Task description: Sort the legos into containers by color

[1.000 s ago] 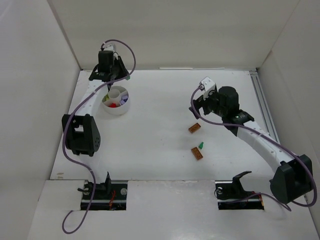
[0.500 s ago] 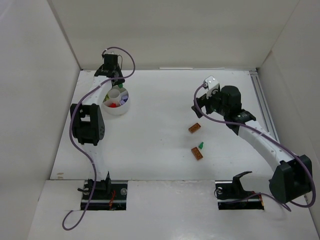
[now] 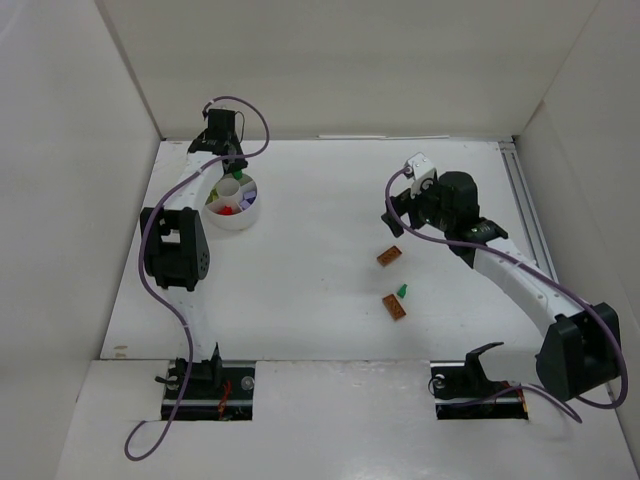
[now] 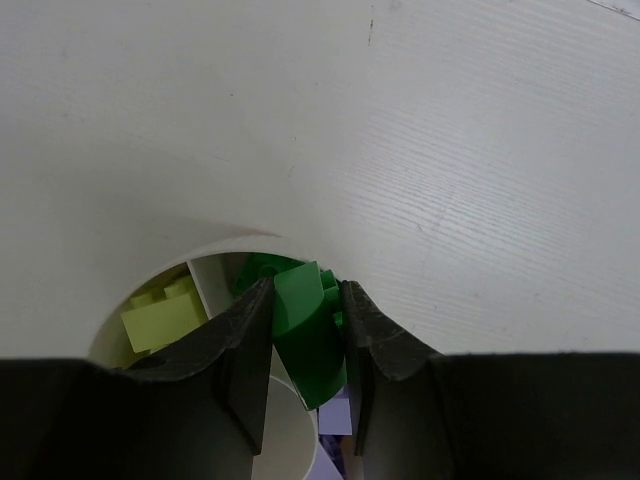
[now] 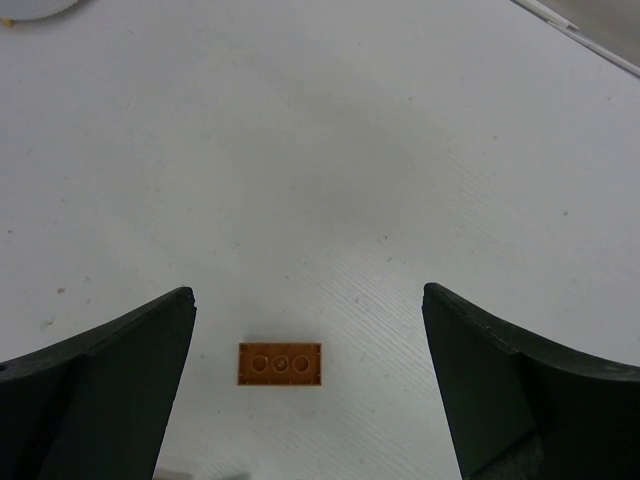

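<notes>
Bright, even light casts only soft shadows.

One cup [image 3: 243, 222]; two orange bricks [image 3: 389, 256] [image 3: 396, 308], one under the right jaws' gap; three green bricks [image 4: 305, 330] [image 3: 401, 291], one between the left jaws; one yellow-green brick [image 4: 165, 315] shows left of them.

1. The white table [image 3: 320, 200] is walled in on three sides.
2. A round white cup [image 3: 243, 222] stands at its far left.
3. An orange brick [image 3: 390, 256] lies right of centre.
4. A second orange brick [image 3: 396, 308] lies nearer the front, with a green brick [image 3: 401, 290] just beside it.
</notes>
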